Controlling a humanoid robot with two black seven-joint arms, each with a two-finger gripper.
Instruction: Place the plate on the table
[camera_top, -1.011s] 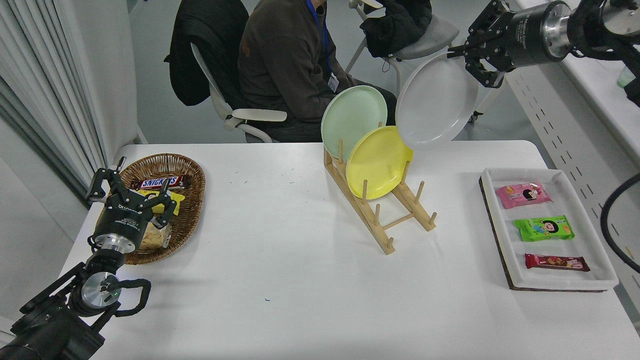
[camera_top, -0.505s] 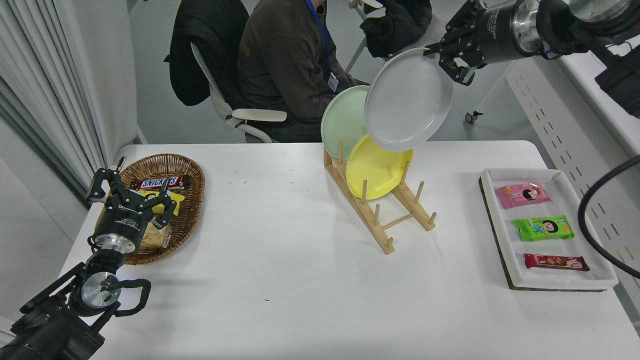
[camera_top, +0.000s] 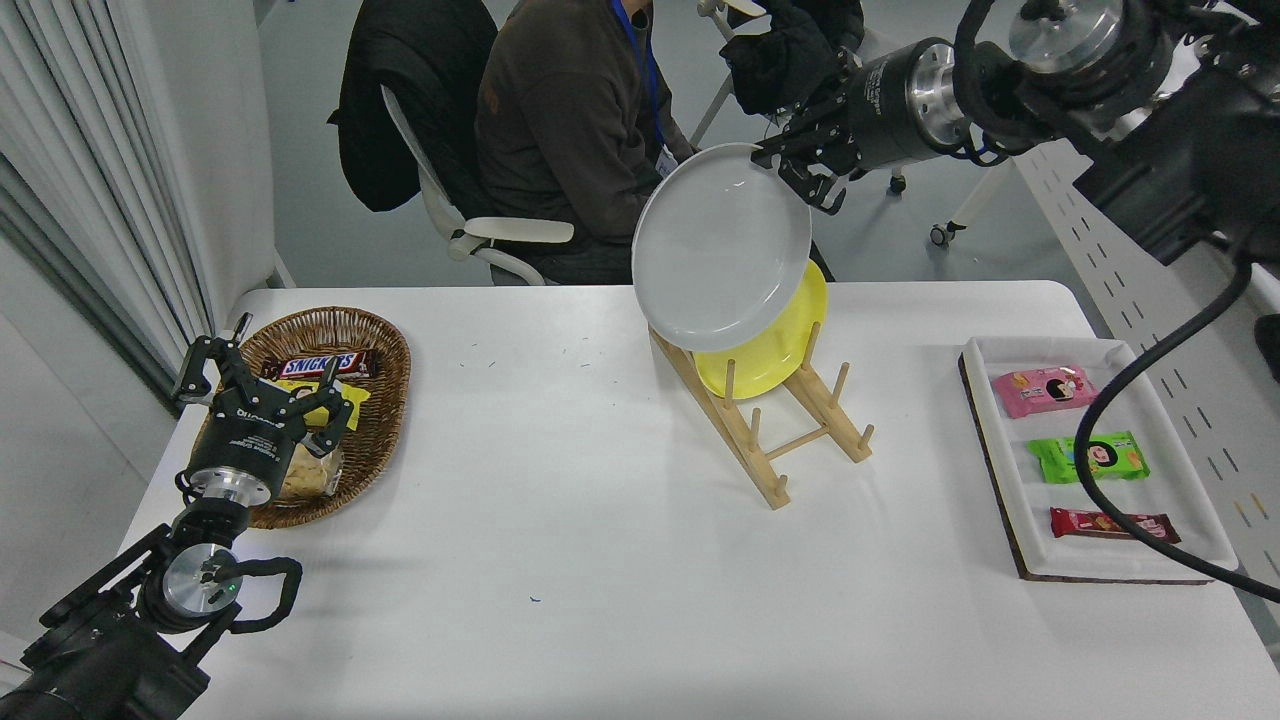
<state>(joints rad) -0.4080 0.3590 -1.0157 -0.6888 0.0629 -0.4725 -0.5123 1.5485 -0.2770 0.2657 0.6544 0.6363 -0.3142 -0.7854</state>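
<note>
Because it was pinched only at its upper rim, the plate (camera_top: 720, 250) hung tilted from the clenched right gripper (camera_top: 795, 170) above the rack (camera_top: 770, 440), clear of the bench (camera_top: 560, 520).

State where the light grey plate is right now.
In the head view the plate hangs tilted above the wooden rack, held at its upper rim by the right gripper, overlapping the yellow plate.

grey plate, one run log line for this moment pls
right gripper: shut on grey plate rim | plate: tilted, airborne over rack | table: not reached | left gripper: parked, open
</note>
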